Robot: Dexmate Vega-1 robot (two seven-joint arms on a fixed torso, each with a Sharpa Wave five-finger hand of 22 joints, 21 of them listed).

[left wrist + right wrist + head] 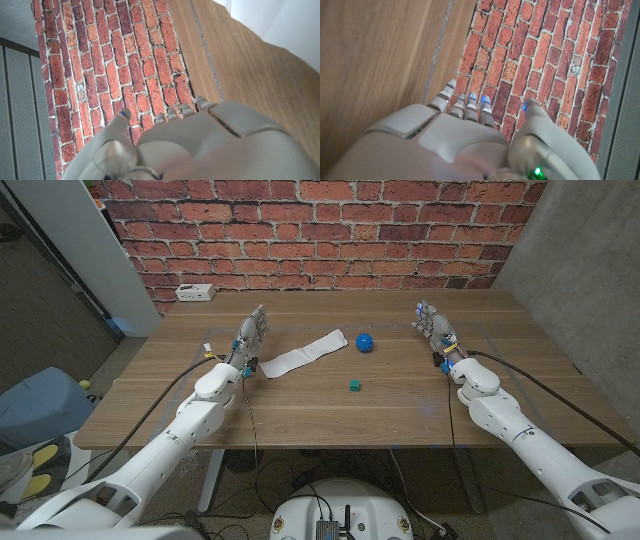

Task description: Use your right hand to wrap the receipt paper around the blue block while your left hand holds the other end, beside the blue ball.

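The place looked like a robot test room or lab set up in a plain indoor space rather than a home. A bare wooden table stood against a red brick wall, with cables hanging under the table's front edge and a small white box lying at its far left corner by the wall. Grey panels stood to the right of the table, and a blue bin sat on the floor to its left.
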